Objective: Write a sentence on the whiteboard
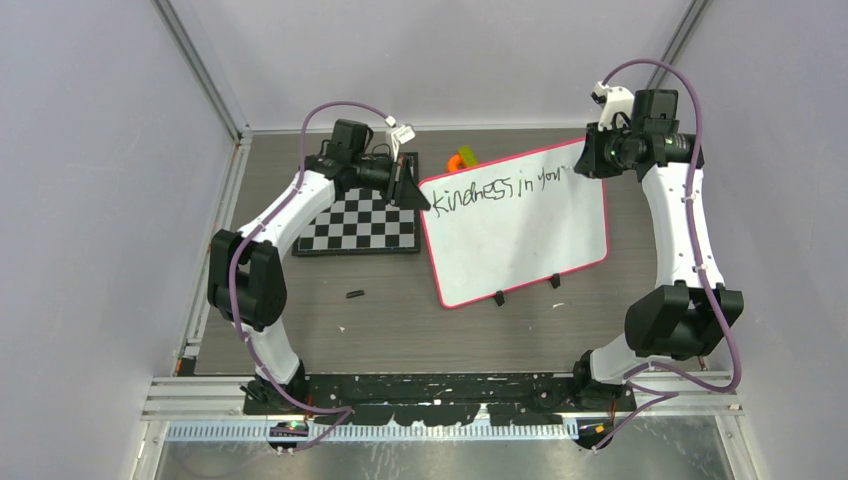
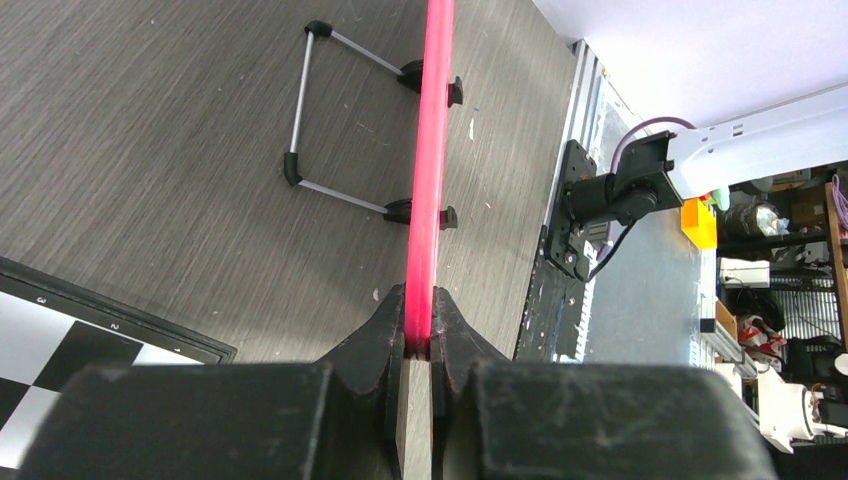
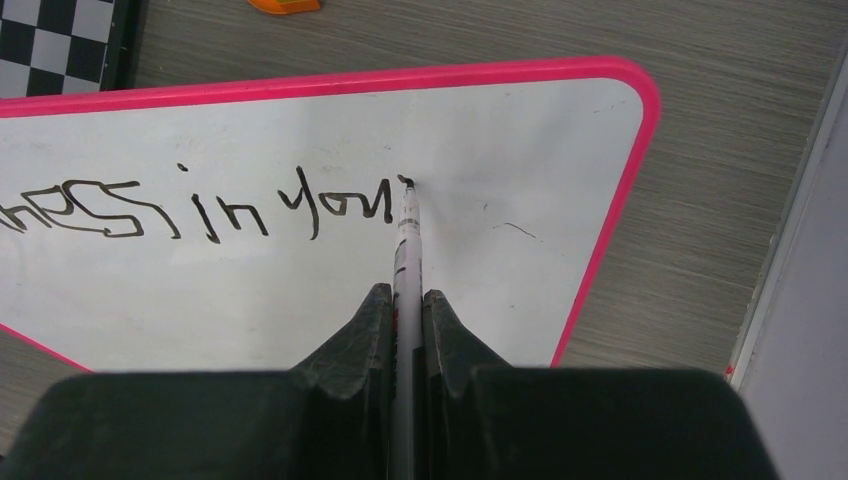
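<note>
Right gripper [image 3: 407, 295]: jaws pinched tight on a marker [image 3: 407, 235], tip touching the board just at 3 o'clock of the last letter
Left gripper [image 2: 420, 295]: clamped on the whiteboard's pink frame, at the board's 10 o'clock corner in the top view
Whiteboard [image 1: 520, 240]: mid-table, a bit toward 3 o'clock, skewed, black clips on its 6 o'clock edge
Sentence [image 3: 250, 210]: one line along the 12 o'clock edge, reads "kindness in you"
Checkerboard [image 1: 360, 225]: lying flat at 9 o'clock of the whiteboard, pretty much touching it
Orange thing [image 1: 462, 158]: just past the board's 11 o'clock corner, can't tell what it is
Table [image 1: 400, 320]: grey wood grain
</note>
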Controlling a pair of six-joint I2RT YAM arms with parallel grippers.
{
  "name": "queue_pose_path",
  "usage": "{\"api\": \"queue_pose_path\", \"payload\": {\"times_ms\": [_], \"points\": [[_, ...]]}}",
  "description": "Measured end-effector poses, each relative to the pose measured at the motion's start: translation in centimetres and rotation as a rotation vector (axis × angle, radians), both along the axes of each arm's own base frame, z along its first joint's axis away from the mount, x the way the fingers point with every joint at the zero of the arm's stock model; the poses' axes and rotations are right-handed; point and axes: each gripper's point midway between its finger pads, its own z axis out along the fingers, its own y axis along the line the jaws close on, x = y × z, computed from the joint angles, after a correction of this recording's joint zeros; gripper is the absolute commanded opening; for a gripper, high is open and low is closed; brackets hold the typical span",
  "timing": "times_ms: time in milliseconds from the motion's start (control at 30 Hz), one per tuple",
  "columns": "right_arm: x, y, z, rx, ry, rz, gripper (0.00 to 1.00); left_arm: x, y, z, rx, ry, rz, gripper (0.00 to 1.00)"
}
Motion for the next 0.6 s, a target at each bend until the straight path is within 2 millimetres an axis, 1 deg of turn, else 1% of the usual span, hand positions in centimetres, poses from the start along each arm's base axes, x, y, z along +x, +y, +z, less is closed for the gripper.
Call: {"api": "queue_pose_path", "payload": {"times_ms": [133,400,600], "points": [[-0.1,-0.2,-0.4,-0.009,0.005,-0.005,0.00,0.0,0.0,0.0,0.000,0.001,0.000,0.00],[-1.7,-0.1,-2.3,-0.005,0.057,-0.008,0.00,0.0,0.0,0.0,0.000,0.001,0.000,0.00],[-1.9,-0.1,-2.3,-0.005,0.061,-0.009,0.00,0.0,0.0,0.0,0.000,0.002,0.001,0.00]]}}
